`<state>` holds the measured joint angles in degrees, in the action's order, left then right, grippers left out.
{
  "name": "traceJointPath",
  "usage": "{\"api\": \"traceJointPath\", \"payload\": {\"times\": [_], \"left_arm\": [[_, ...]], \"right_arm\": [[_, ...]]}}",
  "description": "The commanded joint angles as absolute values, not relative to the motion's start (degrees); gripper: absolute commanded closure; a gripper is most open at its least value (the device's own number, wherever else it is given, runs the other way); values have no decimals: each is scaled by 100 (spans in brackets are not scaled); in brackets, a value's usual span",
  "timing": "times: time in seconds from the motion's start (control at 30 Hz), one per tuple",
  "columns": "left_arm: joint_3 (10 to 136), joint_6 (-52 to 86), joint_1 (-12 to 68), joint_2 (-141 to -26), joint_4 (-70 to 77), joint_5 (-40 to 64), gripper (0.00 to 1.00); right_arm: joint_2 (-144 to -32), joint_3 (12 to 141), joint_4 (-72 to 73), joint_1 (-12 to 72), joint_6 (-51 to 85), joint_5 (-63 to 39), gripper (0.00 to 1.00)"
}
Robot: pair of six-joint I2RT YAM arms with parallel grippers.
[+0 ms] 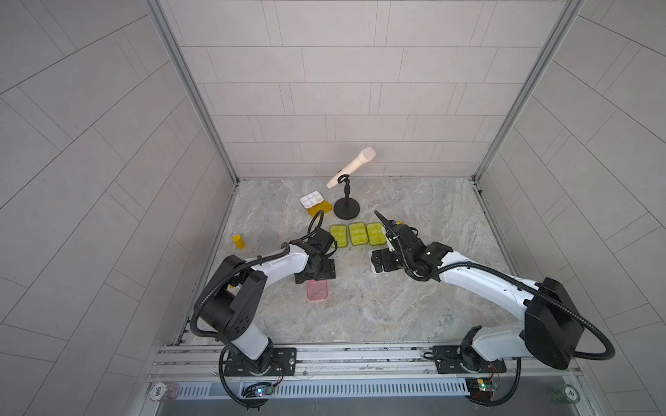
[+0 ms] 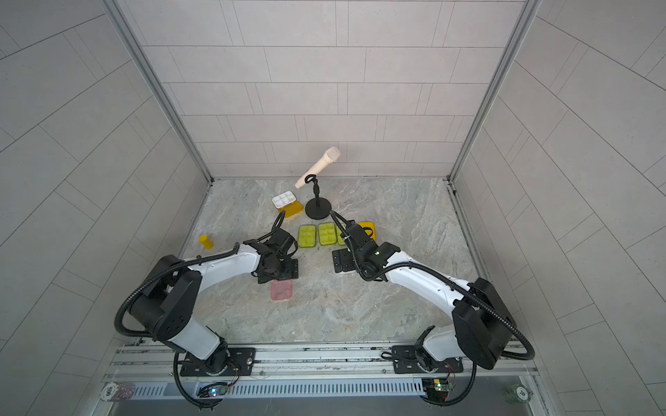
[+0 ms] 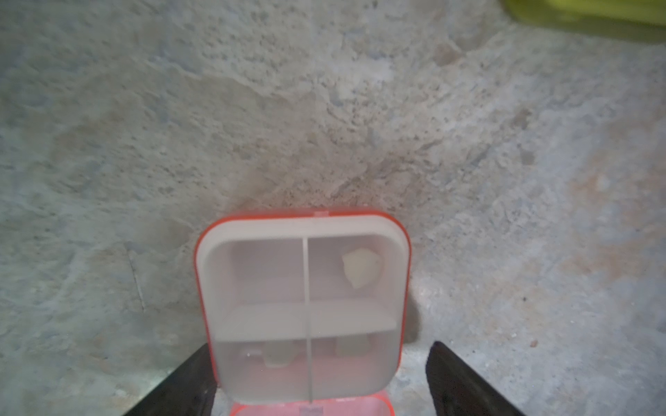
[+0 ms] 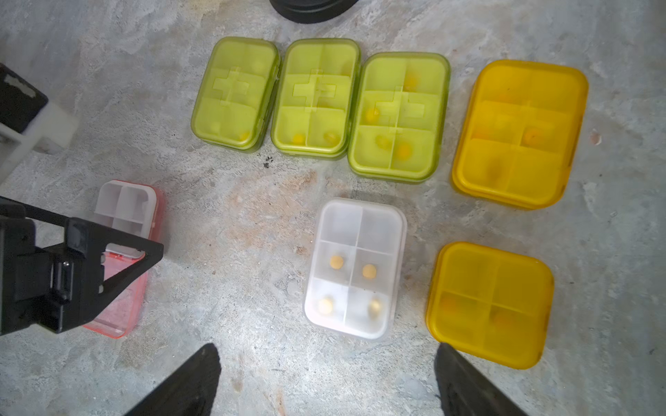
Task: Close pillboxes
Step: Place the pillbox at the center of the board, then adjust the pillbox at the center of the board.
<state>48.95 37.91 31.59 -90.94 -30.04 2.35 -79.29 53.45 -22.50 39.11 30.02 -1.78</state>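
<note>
White arms [image 1: 281, 266] bear black joints [image 1: 551, 324], ribbed cables [image 1: 481, 267].

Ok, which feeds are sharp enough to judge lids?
Left wrist view: the pink-rimmed white plastic pillbox is soft and hazy. Right wrist view: the three lime green plastic pillboxes are crisp. Both top views: lines on the grey tiled walls run straight.

reads "500" on the pink-white chip stack [image 1: 160, 391] at the near edge, by the left arm's base; "20" on the green chip stack [image 1: 570, 393] at the same edge, by the right arm's base. legible in both top views. raised plus-shaped cross moulded into the lid of each of three lime green pillboxes [image 4: 236, 93] [image 4: 315, 97] [image 4: 398, 115]. small dark print on the pink pillbox [image 3: 311, 410] lid, too blurred to read.
</note>
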Motion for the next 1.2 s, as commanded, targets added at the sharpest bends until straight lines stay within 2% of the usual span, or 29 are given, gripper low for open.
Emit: {"api": "traceJointPath", "payload": {"times": [0.0, 0.37, 0.57, 0.9, 1.17], "left_arm": [[4613, 3814, 3173, -8648, -3166, 349, 0], [3587, 4301, 3363, -7842, -2790, 975, 1], [3397, 4463, 3615, -7768, -2387, 1281, 1], [4147, 4511, 4295, -8579, -1829, 1345, 1], [5216, 4185, 4337, -9432, -1687, 1419, 2]], "right_arm": [[-7953, 5456, -2325, 3938, 2981, -44, 5], [-8191, 5687, -2435, 3942, 2918, -52, 4], [-8196, 5682, -2404, 3946, 2976, -62, 4], [-8155, 5670, -2496, 3952, 2983, 87, 4], [-7984, 5635, -2670, 3949, 2969, 279, 5]]}}
